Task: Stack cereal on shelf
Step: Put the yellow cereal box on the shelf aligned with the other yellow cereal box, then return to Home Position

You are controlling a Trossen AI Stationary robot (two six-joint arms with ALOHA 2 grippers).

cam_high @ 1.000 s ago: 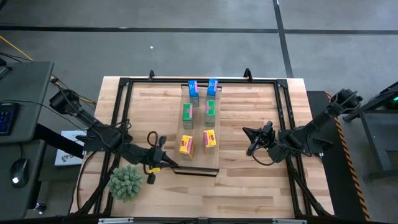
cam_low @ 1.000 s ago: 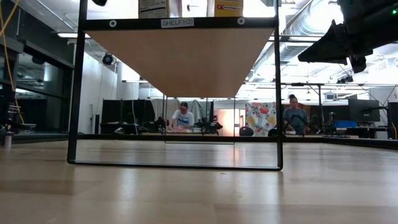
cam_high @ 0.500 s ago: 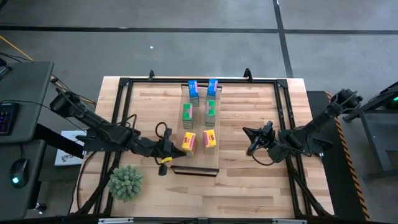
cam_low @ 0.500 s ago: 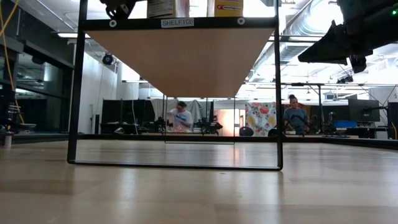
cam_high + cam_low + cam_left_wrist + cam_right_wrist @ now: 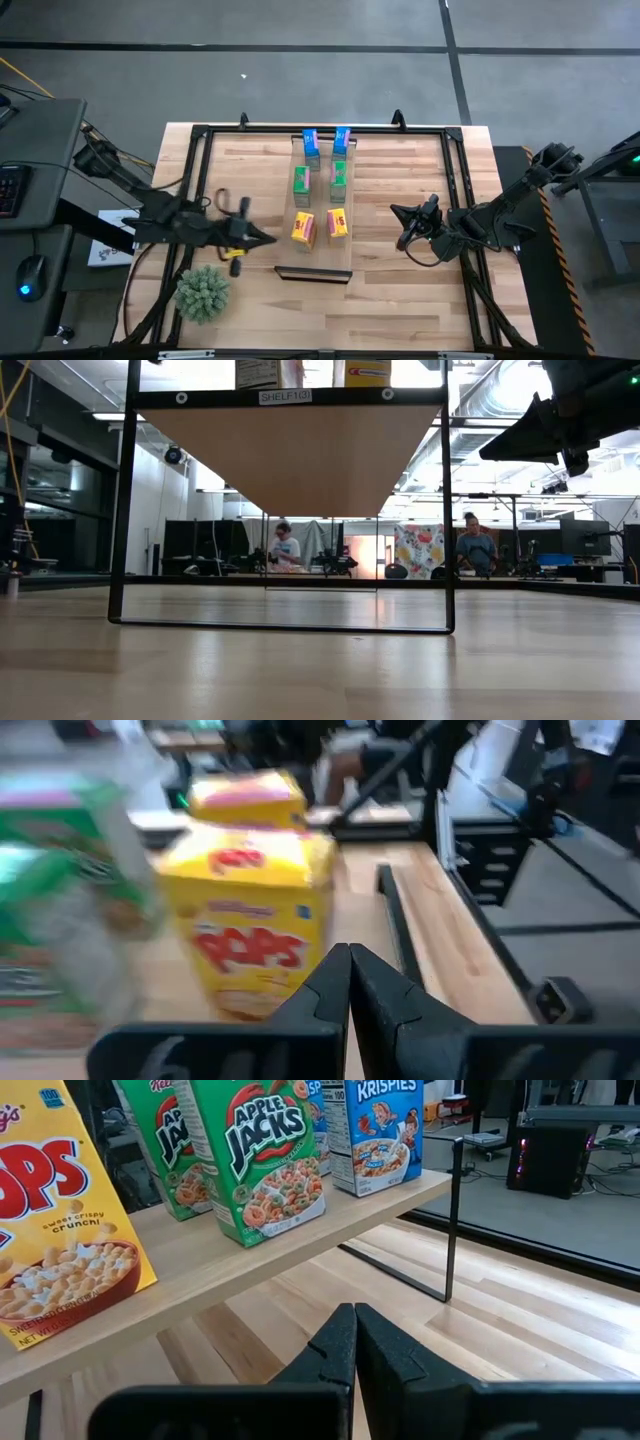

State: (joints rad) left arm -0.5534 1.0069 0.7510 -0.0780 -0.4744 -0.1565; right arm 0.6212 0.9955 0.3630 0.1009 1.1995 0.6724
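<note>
The shelf (image 5: pixel 321 255) is a pale board raised on a black wire frame (image 5: pixel 446 510) in the middle of the table. Six cereal boxes stand upright on it in two rows: two blue (image 5: pixel 311 147) at the far end, two green (image 5: pixel 301 182) in the middle, two yellow (image 5: pixel 302 229) at the near end. My left gripper (image 5: pixel 268 238) is shut and hovers just left of the left yellow box (image 5: pixel 250 910), touching nothing. My right gripper (image 5: pixel 398 213) is shut, right of the shelf at board height, pointing at it (image 5: pixel 250 1270).
A spiky green plant (image 5: pixel 202 292) stands near the table's front left corner, close under my left arm. A black frame (image 5: pixel 200 140) runs round the tabletop. People sit at desks in the room beyond the far edge (image 5: pixel 284 547).
My left gripper rose from the shelf's near left corner and went to the left yellow box, then drew back toward the table's left edge. That box has shifted a little to the right and turned slightly on the board.
</note>
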